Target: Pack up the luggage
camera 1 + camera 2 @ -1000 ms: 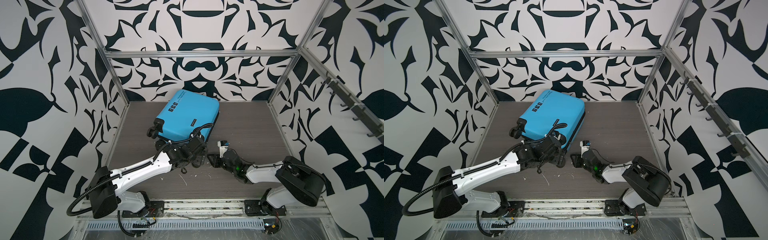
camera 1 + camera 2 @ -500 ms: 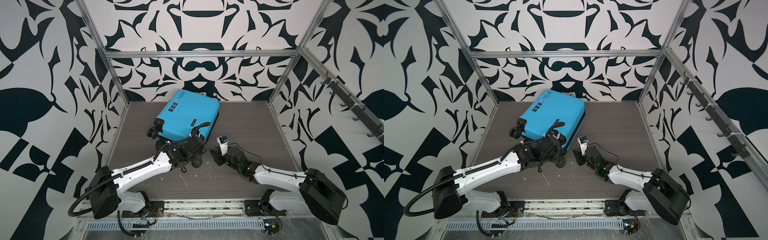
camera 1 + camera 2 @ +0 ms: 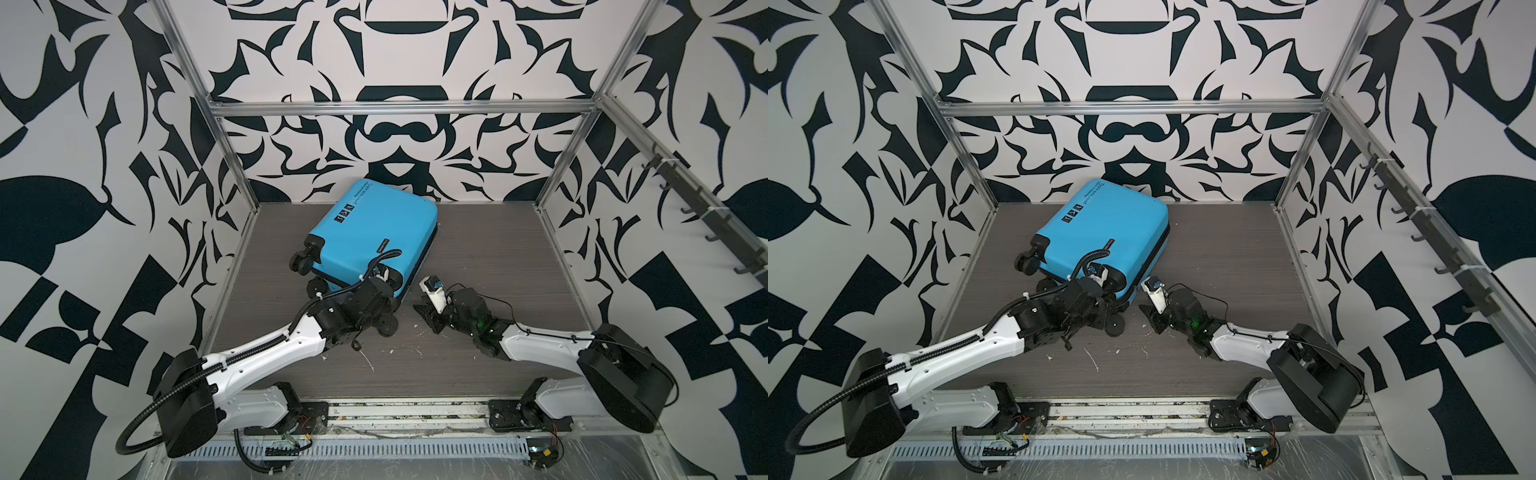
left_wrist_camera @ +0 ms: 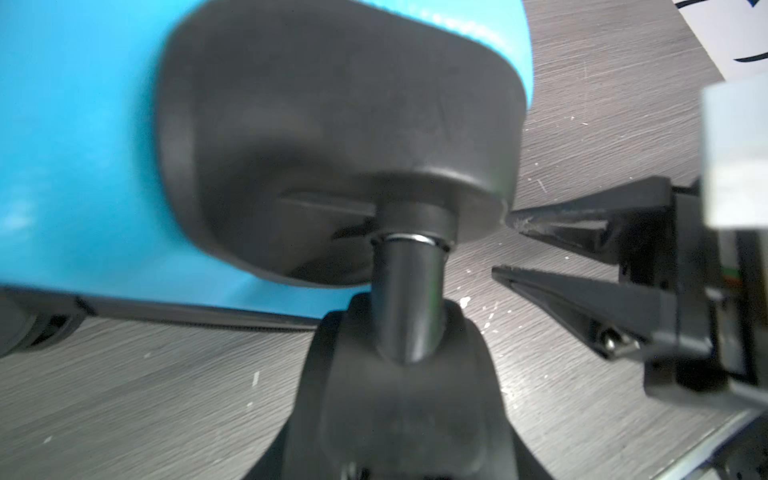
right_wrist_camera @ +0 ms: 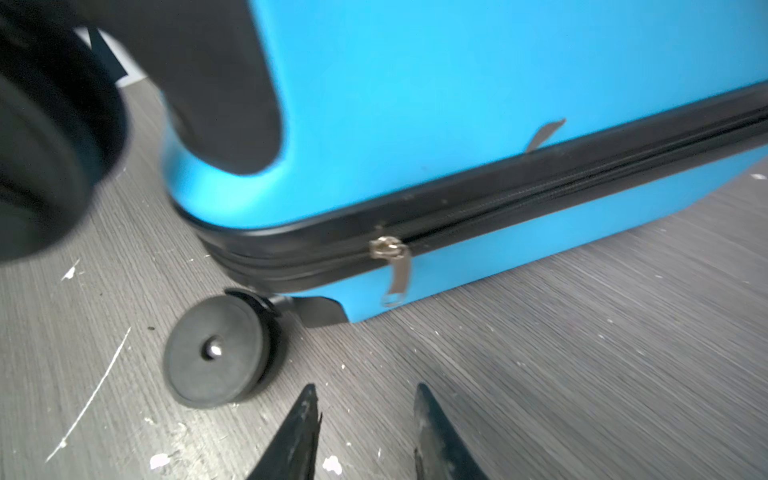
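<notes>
Lying flat, closed: luggage (image 3: 374, 232); left gripper (image 3: 380, 312) at its wheel (image 4: 399, 395), likely steadying, grip indiscernible; right gripper (image 5: 365, 432) parted, empty, aimed at zipper pull (image 5: 395, 274) for opening.

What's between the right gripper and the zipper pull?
Only bare table separates the right gripper from the zipper pull, as the right wrist view shows.
</notes>
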### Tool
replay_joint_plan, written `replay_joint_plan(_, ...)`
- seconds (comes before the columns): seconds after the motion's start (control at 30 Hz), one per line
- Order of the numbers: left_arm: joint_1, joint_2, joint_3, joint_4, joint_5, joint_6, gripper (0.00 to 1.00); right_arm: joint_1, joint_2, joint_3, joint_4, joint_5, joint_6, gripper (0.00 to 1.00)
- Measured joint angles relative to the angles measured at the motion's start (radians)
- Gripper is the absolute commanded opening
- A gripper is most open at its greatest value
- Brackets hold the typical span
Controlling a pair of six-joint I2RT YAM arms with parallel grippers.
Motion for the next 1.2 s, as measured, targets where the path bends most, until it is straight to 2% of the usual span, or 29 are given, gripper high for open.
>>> replay_joint_plan(0.5, 0.061, -0.120, -0.057, -0.067, 0.048, 0.061, 0.00, -0.032, 0.240, 0.153, 0.158, -0.188, 0.052, 0.37)
replay_joint_plan(1.2, 0.071, -0.122, -0.057, -0.076, 0.049, 0.060, 0.00, -0.039, 0.335, 0.185, 0.208, -0.306, 0.104, 0.34)
